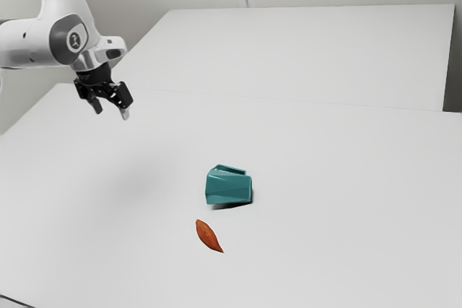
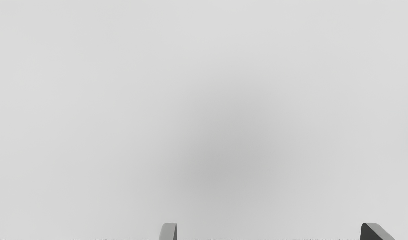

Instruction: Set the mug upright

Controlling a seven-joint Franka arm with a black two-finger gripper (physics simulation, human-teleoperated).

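Above the table (image 1: pixel 325 265), pincer (image 1: pixel 112 112) wide, empty

smooth matt white table (image 1: pixel 317 250), teal mug (image 1: pixel 229 188) with smooth faceted sides, glossy white arm (image 1: pixel 25 42)

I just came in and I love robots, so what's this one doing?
The robot arm isn't holding anything. Its jaws are wide open above the table, away from the teal mug. The mug lies on its side near an orange-brown, leaf-shaped thing. The robot's job is standing the mug up, which isn't done yet.
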